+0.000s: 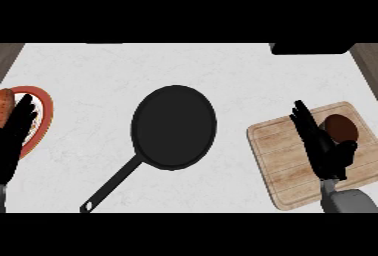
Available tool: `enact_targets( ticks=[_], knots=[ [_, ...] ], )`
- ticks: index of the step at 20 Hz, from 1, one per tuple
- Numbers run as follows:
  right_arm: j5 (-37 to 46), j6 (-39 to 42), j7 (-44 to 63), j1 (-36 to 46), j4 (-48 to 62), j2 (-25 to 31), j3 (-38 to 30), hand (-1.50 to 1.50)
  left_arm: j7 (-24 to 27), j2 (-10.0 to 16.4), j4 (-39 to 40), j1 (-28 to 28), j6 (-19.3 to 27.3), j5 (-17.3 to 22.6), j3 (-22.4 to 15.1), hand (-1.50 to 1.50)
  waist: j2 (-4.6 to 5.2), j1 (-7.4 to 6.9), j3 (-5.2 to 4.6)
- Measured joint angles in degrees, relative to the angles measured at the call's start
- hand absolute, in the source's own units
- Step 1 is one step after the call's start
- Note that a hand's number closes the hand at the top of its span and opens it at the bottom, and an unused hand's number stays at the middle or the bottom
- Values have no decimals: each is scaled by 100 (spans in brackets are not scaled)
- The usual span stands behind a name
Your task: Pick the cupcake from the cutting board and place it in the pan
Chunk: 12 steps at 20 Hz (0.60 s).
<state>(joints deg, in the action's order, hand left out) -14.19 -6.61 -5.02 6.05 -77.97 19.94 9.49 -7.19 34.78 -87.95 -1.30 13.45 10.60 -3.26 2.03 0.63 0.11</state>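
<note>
A brown cupcake sits on the wooden cutting board at the right of the counter. My right hand hovers over the board just left of the cupcake, fingers straight and pointing away from me, thumb beside the cupcake's near edge; it holds nothing. A black pan lies in the middle of the counter, its long handle running toward the lower left. My left hand rests open at the left edge.
A red-rimmed plate with a brown item on it lies at the far left, partly hidden behind the left hand. A dark object stands at the back right corner.
</note>
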Motion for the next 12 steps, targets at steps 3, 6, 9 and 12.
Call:
enact_targets(
  ticks=[3,6,9,12],
  knots=[
    [-378,579,48,406,234,238,-335,-150,-34,-163,8,-60,3,-180,-195,0,-95,-47,-1],
    [-1024,1487,96,1010,479,689,-804,-150,61,-311,-21,-28,-19,-330,-444,0,-123,-126,2],
    [-612,1403,201,1077,839,1477,-1095,-150,103,-435,-43,98,-77,-338,-612,0,-137,-110,-21],
    [-788,1698,239,1000,1623,1982,-1581,-150,124,-602,-120,231,-31,-429,-795,0,-146,-115,-7]
  ],
)
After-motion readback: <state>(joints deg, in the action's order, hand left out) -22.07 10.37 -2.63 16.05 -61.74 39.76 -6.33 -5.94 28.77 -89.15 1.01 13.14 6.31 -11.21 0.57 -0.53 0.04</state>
